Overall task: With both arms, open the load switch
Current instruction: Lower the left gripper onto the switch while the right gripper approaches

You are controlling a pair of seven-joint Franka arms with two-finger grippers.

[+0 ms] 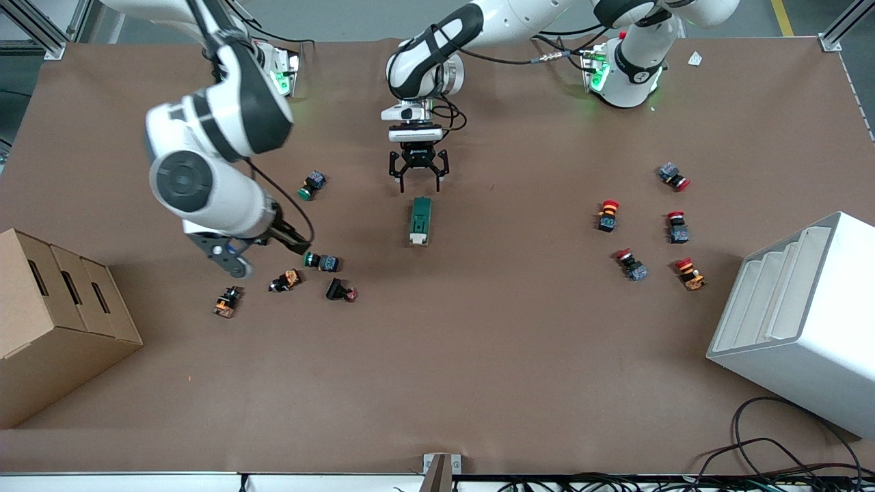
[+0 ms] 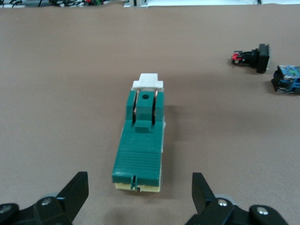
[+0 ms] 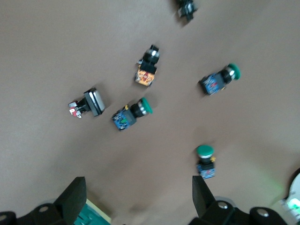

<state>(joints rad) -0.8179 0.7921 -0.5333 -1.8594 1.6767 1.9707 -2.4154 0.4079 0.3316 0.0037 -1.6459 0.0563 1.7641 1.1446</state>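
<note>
Lying flat near the middle of the brown paper-covered desk (image 1: pixel 478 355), the dark-green rectangular load switch (image 1: pixel 420 220) has its white lever end turned toward the front camera. The left wrist view shows what the front view does not: the white plastic lever piece sits above a raised green block with a round hole and two thin copper strips, the long cover is finely ribbed, and a pale yellow base shows under the other end. The left gripper (image 1: pixel 418 179) hangs just over the desk at that ribbed end, jaws spread wide and touching nothing. The right gripper (image 3: pixel 138 199) is partly visible under its arm in the front view; its own wrist view shows the jaws spread, empty, over a group of small push-buttons, among them a round green-capped push-button (image 3: pixel 131 113) and a black square-faced push-button (image 3: pixel 88 103).
</note>
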